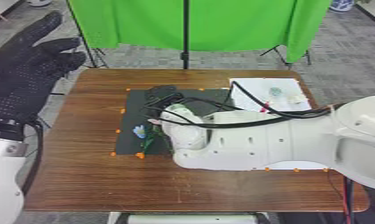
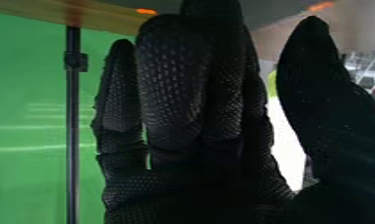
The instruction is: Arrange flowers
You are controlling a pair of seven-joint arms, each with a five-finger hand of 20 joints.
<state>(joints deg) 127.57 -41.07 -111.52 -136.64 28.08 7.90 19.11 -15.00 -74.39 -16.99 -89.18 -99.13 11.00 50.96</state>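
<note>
In the head view my right hand (image 1: 163, 94) is over the upper part of the dark mat, partly hidden by cables. A blue flower (image 1: 139, 131) with a green stem lies on the mat, nearer the front than that hand. Pale green and pink bits beside the right wrist are too small to identify. My left hand (image 1: 23, 72) is raised off the table's left side, open. In the right wrist view the right hand (image 2: 197, 125) has bent fingers with the thumb apart, and nothing is visible between them.
The dark mat (image 1: 130, 144) lies on the brown table (image 1: 77, 170), with orange marks around it. At the right, a white sheet (image 1: 246, 85) holds a pale green item (image 1: 275, 92), a white item (image 1: 296, 99) and something red (image 1: 265, 107). The right forearm covers the sheet's middle.
</note>
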